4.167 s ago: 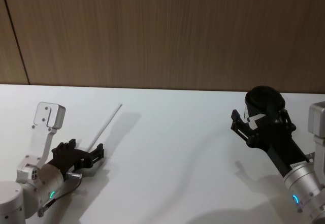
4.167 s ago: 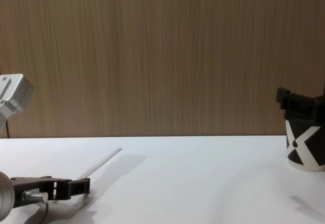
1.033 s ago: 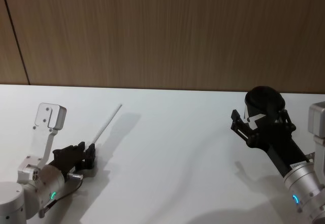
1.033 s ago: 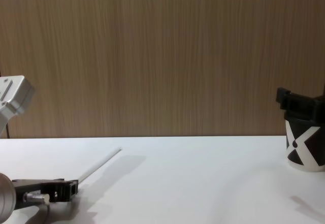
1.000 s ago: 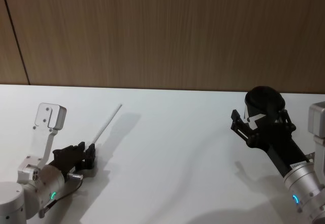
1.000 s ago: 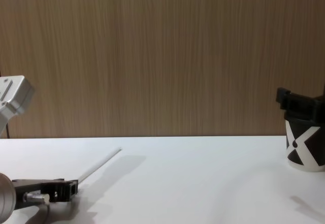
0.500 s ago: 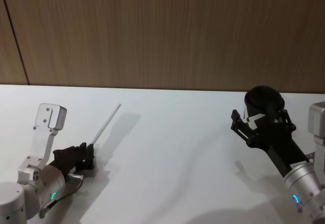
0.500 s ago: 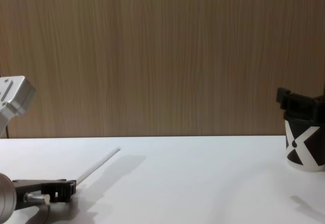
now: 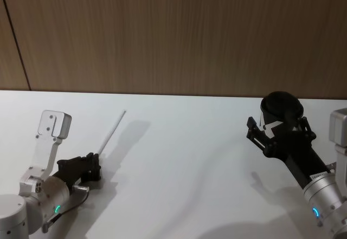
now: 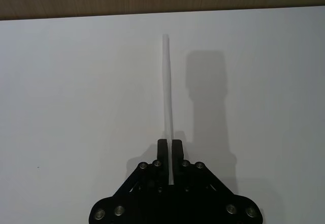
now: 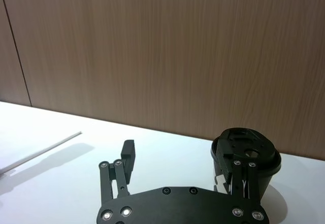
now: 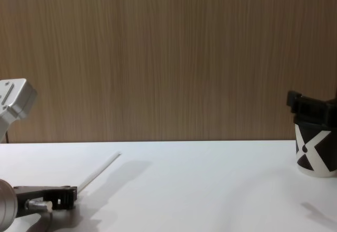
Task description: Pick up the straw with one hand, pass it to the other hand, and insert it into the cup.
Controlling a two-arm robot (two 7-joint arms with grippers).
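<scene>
White table (image 9: 179, 163): one straw (image 9: 111, 133) in left gripper (image 9: 96, 162), one cup (image 9: 279, 104) at right gripper (image 9: 278, 128).

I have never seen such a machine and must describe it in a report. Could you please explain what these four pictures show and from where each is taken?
This is a robot with two arms, each ending in a black two-finger gripper. One picture looks down from its head, one looks across the table from its chest, and one comes from each wrist. On the white table, before a wooden wall, the left gripper is shut on one end of a thin white straw, which points away toward the wall. On the robot's right stands a black paper cup with a white X and a black lid. The right gripper is open close to the cup; whether it touches it, I cannot tell. The straw is not yet in the cup.
</scene>
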